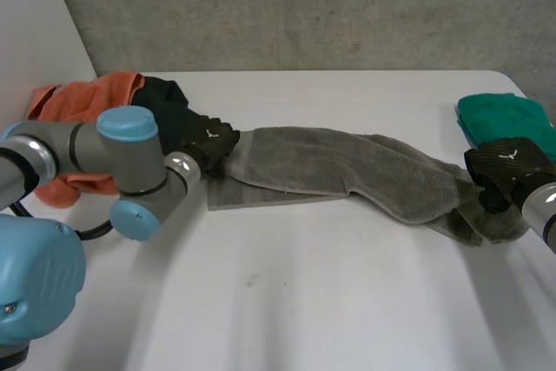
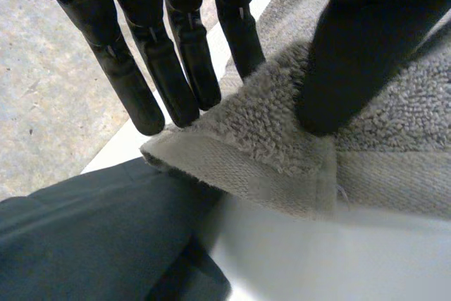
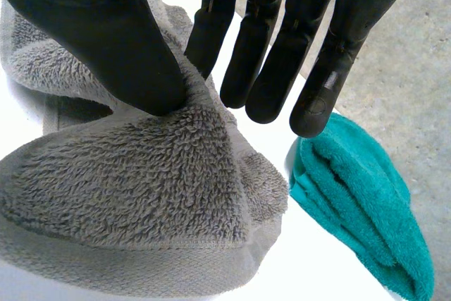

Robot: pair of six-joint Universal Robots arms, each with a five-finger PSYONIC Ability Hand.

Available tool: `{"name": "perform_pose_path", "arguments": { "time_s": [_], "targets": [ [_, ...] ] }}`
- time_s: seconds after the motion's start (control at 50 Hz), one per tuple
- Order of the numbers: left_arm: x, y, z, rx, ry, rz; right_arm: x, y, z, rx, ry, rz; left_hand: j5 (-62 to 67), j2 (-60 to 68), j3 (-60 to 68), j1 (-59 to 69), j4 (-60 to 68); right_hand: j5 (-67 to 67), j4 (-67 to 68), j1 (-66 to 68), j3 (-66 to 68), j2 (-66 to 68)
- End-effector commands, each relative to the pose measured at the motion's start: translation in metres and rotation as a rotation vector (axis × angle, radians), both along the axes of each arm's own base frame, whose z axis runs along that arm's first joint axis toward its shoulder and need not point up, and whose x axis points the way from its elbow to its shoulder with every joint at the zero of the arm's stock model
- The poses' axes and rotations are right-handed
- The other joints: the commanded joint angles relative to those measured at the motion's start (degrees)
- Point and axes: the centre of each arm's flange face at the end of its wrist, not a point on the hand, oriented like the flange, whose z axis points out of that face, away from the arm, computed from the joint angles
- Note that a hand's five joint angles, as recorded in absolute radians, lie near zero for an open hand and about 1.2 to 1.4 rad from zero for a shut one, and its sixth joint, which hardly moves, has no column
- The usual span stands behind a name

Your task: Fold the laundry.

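Bench (image 1: pixel 287 301): white, with bare room on the near side, so I see little hazard from the surface itself.
Grey towel (image 1: pixel 347 162): stretched left to right across the middle of the bench. It is flat at the left and twisted and bunched toward the right. Folding it this way would likely trap the twist and leave a lumpy fold.
Orange cloth (image 1: pixel 82 102): heaped at the far left, behind the left arm, which could brush it on a swing.
Teal towel (image 1: pixel 508 119): folded at the far right, just beside the right hand. A careless sweep may drag it along.
Dark cloth (image 2: pixel 84 237): right next to the grey towel's left corner, where it could get snagged.
Left hand (image 1: pixel 204 138): has the towel's left corner between thumb and straight fingers. There is no firm hold yet, so a hard pull may slip it.
Right hand (image 1: pixel 508 167): thumb pinches the bunched right end against straight fingers, and loose folds could slide out.
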Motion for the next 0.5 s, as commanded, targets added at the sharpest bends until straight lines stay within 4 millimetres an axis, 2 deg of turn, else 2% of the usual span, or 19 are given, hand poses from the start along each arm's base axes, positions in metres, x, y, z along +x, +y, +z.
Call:
{"name": "perform_pose_path", "arguments": {
  "time_s": [0.02,0.08,0.14,0.16,0.2,0.22,0.26,0.28,0.34,0.36,0.44,0.5],
  "targets": [
    [-0.001,-0.002,-0.007,0.002,-0.008,0.008,0.0,-0.001,0.001,-0.003,0.0,-0.002,23.63,22.58,23.31,22.79,23.03,13.4,11.9,24.05,12.2,12.7],
    [-0.001,0.0,-0.003,-0.007,-0.016,0.038,-0.001,-0.003,0.003,-0.01,-0.001,-0.005,23.63,22.58,23.31,22.79,23.03,13.4,11.9,24.05,12.2,12.7],
    [0.001,0.004,0.027,-0.061,-0.012,0.12,-0.003,-0.006,0.008,-0.019,0.002,-0.008,23.63,22.58,23.31,22.79,23.03,13.4,11.9,24.05,12.2,12.7],
    [0.006,0.008,0.045,-0.08,-0.008,0.158,-0.004,-0.008,0.014,-0.026,0.007,-0.011,23.63,22.58,23.31,22.79,23.03,13.4,11.9,24.05,12.2,12.7],
    [0.014,0.015,0.061,-0.092,-0.008,0.192,-0.005,-0.009,0.021,-0.029,0.021,-0.011,23.63,22.58,23.31,22.79,23.03,13.4,11.9,24.05,12.2,12.7],
    [0.016,0.019,0.069,-0.098,-0.006,0.197,-0.005,-0.009,0.033,-0.033,0.042,-0.004,23.63,22.58,23.31,22.79,23.03,13.4,11.9,24.05,12.2,12.7],
    [0.021,0.037,0.089,-0.107,-0.001,0.194,-0.006,-0.006,0.05,-0.044,0.064,0.003,23.63,22.58,23.31,22.79,23.03,13.4,11.9,24.05,12.2,12.7],
    [0.029,0.051,0.113,-0.132,0.014,0.201,-0.007,-0.003,0.063,-0.046,0.085,0.009,23.63,22.58,23.31,22.79,23.03,13.4,11.9,24.05,12.2,12.7],
    [0.038,0.068,0.138,-0.163,0.034,0.203,-0.01,-0.001,0.085,-0.051,0.134,0.015,23.63,22.58,23.31,22.79,23.03,13.4,11.9,24.05,12.2,12.7],
    [0.044,0.081,0.154,-0.185,0.046,0.202,-0.011,-0.001,0.09,-0.05,0.146,0.018,23.63,22.58,23.31,22.79,23.03,13.4,11.9,24.05,12.2,12.7],
    [0.059,0.101,0.174,-0.209,0.054,0.216,-0.012,0.004,0.104,-0.025,0.234,0.059,23.63,22.58,23.31,22.79,23.03,13.4,11.9,24.05,12.2,12.7],
    [0.068,0.106,0.171,-0.19,0.042,0.232,-0.012,0.01,0.106,0.006,0.315,0.103,23.63,22.58,23.31,22.79,23.03,13.4,11.9,24.05,12.2,12.7]
  ]
}}
